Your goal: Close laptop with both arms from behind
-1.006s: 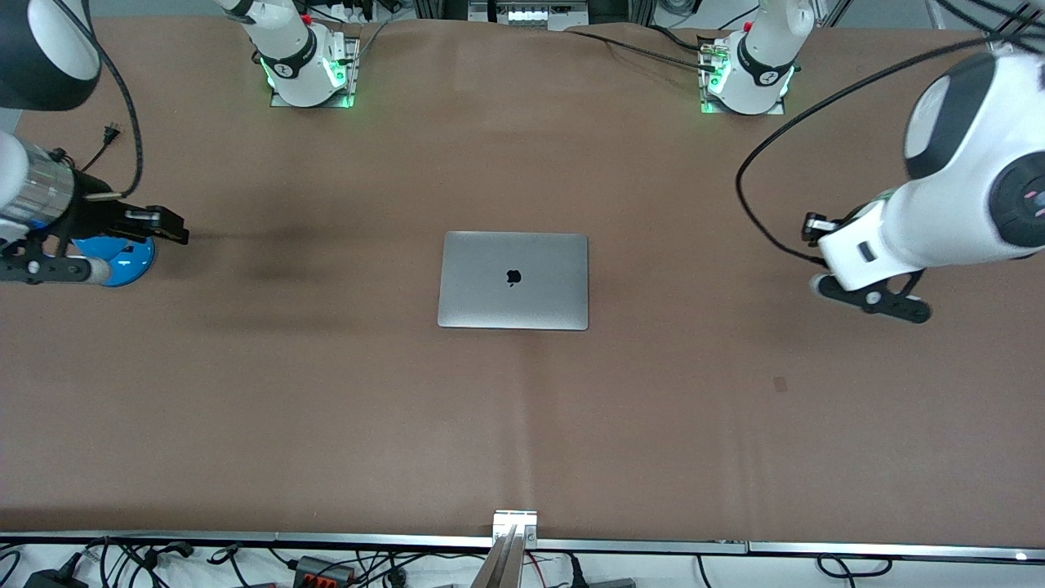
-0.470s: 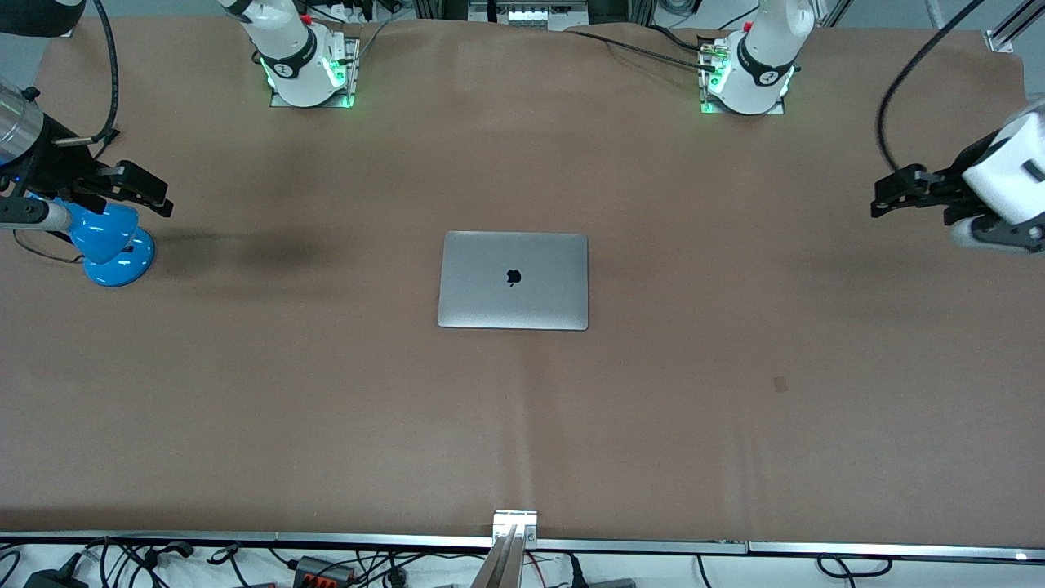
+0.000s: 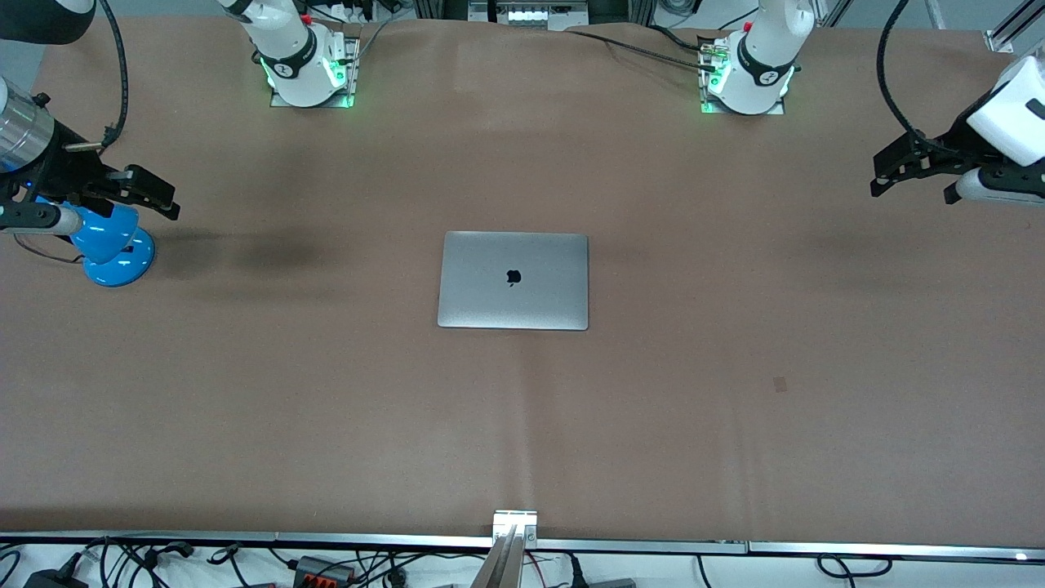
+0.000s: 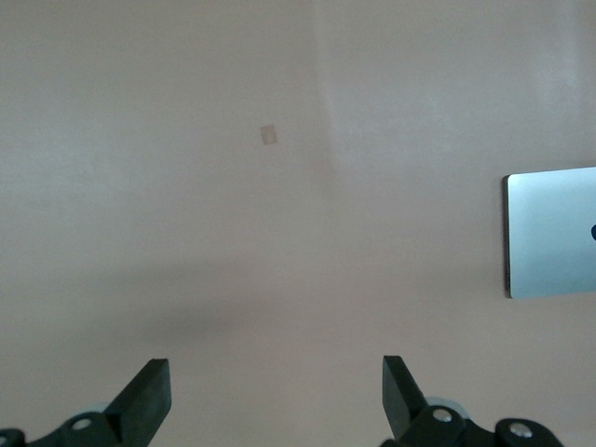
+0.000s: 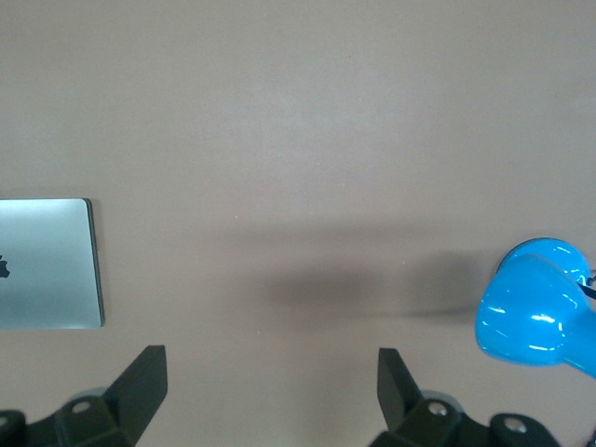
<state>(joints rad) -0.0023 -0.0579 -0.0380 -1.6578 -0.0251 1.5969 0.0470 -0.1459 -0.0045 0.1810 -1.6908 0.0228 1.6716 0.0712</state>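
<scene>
The silver-grey laptop lies shut and flat in the middle of the brown table, its black apple logo facing up. Part of it also shows in the left wrist view and in the right wrist view. My left gripper is open and empty, up in the air over the left arm's end of the table. Its own view shows it over bare table. My right gripper is open and empty, over the right arm's end of the table beside a blue lamp. Its own view shows it over bare table.
A blue desk lamp stands at the right arm's end of the table, partly under the right gripper, and also shows in the right wrist view. A small tape mark lies on the table nearer the front camera. The table's metal front edge runs along the bottom.
Both arms have drawn back and up toward their ends of the table, the left arm most. The laptop has not moved.
</scene>
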